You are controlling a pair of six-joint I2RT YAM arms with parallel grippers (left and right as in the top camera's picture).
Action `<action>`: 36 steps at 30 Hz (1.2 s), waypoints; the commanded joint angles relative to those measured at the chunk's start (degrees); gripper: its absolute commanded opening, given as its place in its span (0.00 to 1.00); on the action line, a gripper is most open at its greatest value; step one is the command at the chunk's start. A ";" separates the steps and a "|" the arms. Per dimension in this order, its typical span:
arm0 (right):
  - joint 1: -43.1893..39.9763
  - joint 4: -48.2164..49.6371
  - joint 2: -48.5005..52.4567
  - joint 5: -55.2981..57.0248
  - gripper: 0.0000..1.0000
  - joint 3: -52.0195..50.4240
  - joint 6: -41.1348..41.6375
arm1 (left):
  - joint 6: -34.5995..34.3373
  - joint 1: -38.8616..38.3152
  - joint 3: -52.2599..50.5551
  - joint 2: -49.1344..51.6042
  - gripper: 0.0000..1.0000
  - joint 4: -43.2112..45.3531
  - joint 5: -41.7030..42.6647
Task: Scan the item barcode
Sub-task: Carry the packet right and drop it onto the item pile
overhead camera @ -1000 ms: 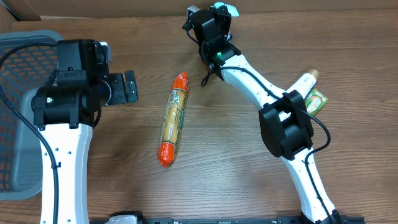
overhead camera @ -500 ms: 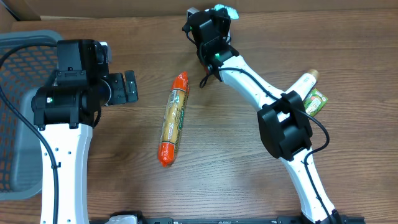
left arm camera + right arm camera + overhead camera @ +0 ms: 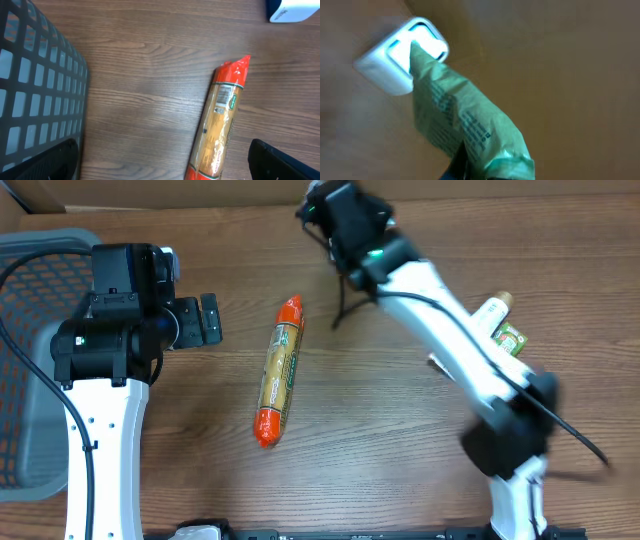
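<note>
Now the right hand (image 3: 466, 169) is clenching a green pouch (image 3: 462, 120), holding its tip over the lit window of the white scanner (image 3: 395, 60) at the upper left of the right wrist view. The left hand (image 3: 208, 319) is hanging released beside the grey basket (image 3: 30, 270) at the overhead's left, while an orange-ended pack (image 3: 279, 370) is lying mid-bench (image 3: 380, 470).

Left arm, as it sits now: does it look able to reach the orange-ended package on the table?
Probably yes. The left gripper is open, only bare table lies between it and the orange-ended package, and nothing rests on it. The right arm is away at the far edge.
</note>
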 commanded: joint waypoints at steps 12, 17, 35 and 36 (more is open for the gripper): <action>-28.96 -31.19 -11.67 -44.76 0.04 -8.52 34.03 | 1.51 -0.13 0.94 0.13 1.00 0.22 -0.33; -39.28 -20.37 -11.67 -46.36 0.04 -23.45 38.03 | 1.51 -0.13 0.94 0.13 1.00 0.24 -0.35; -46.60 -19.52 -11.72 -59.10 1.00 -30.73 44.59 | 1.51 -0.13 0.94 0.13 1.00 0.22 -0.33; -45.53 -21.24 -11.72 -59.04 1.00 -29.09 44.57 | 1.51 -0.13 0.94 0.13 1.00 0.22 -0.33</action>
